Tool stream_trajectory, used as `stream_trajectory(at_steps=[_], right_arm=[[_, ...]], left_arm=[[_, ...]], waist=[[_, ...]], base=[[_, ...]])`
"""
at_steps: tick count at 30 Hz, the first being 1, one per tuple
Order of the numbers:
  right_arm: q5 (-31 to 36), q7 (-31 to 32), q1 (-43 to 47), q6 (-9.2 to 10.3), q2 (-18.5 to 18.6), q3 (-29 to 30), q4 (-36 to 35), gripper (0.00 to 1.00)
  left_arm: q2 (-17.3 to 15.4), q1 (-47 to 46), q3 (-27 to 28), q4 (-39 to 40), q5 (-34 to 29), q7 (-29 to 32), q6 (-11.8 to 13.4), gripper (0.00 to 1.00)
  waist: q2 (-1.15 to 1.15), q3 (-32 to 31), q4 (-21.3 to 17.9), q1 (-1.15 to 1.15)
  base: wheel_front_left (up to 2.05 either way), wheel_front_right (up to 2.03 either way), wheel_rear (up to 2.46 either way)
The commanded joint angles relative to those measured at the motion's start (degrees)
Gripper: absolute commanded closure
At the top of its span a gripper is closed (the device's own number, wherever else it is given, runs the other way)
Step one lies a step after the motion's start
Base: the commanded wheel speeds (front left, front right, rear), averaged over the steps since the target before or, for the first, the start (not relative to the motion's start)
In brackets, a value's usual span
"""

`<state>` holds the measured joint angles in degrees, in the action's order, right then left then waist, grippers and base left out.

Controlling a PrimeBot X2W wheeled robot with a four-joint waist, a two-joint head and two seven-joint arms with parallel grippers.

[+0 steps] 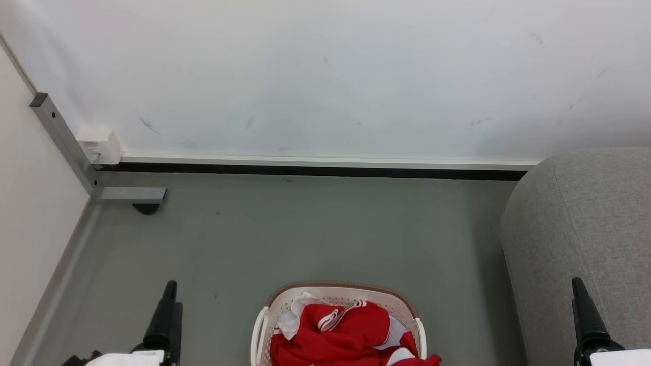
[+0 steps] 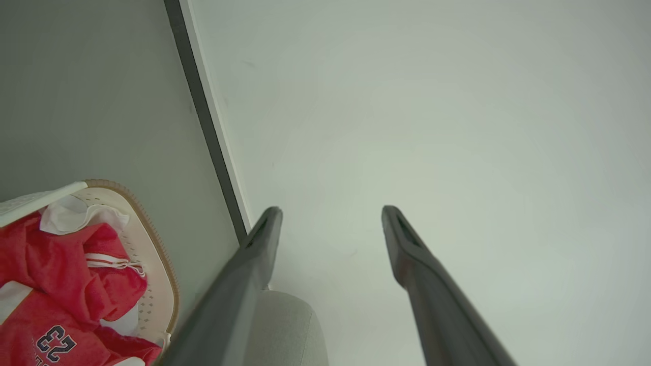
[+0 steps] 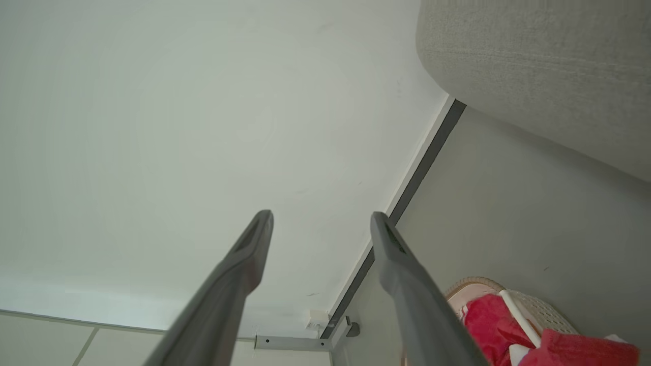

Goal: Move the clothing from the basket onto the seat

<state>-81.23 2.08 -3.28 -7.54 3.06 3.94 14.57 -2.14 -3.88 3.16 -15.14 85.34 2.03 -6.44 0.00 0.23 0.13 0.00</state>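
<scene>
The white perforated basket (image 1: 272, 310) with its brown rim stands on the floor at the bottom centre of the head view. Red clothing (image 1: 346, 333) with white panels and stripe trim is heaped inside it. One piece (image 2: 51, 335) carries the number 23. The grey sofa (image 1: 580, 229) rises at the right, close beside the basket. My left gripper (image 1: 172, 287) hangs open to the left of the basket, apart from it, fingers spread with nothing between them (image 2: 331, 211). My right gripper (image 1: 576, 282) is open too, in front of the sofa's side (image 3: 321, 216).
A white wall (image 1: 325, 76) with a dark baseboard (image 1: 315, 172) closes the far side. At the left, a grey metal post with a foot (image 1: 129, 194) and a white box (image 1: 99, 145) sit against a pale partition (image 1: 30, 218). Grey floor (image 1: 305, 234) lies beyond the basket.
</scene>
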Motion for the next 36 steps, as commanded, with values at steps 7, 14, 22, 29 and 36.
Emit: stream_trajectory(at_steps=[7,14,22,29,36], right_arm=[[11.0,-1.9,0.3,0.01,0.9,-0.8,-3.0,0.00],[19.9,-3.5,0.9,0.02,1.5,-1.7,-3.9,0.00],[29.0,-5.5,1.5,0.03,2.4,-3.4,-4.7,0.00],[34.7,-6.8,1.9,0.03,2.9,-4.4,-5.1,0.00],[39.6,-8.1,2.2,0.04,3.2,-5.3,-5.4,0.00]], left_arm=[[-0.4,-0.2,-1.7,2.6,-8.0,-1.9,1.9,0.00],[-0.5,0.2,-3.3,4.4,-15.9,-3.5,3.9,0.00],[-0.5,0.9,-5.7,5.1,-24.8,-5.4,5.9,0.00],[-0.6,1.3,-7.2,5.4,-32.5,-6.8,7.1,0.00],[-0.6,1.8,-8.2,6.1,-38.7,-8.0,8.2,0.00]], waist=[[0.00,0.0,0.0,0.00],[0.00,0.0,0.0,0.00],[0.00,-0.1,0.1,0.00],[0.00,-0.2,0.2,0.00],[0.00,-0.2,0.3,0.00]], base=[[0.00,0.00,0.00],[0.00,0.00,0.00],[0.00,0.00,0.00],[0.00,0.00,0.00],[0.00,0.00,0.00]])
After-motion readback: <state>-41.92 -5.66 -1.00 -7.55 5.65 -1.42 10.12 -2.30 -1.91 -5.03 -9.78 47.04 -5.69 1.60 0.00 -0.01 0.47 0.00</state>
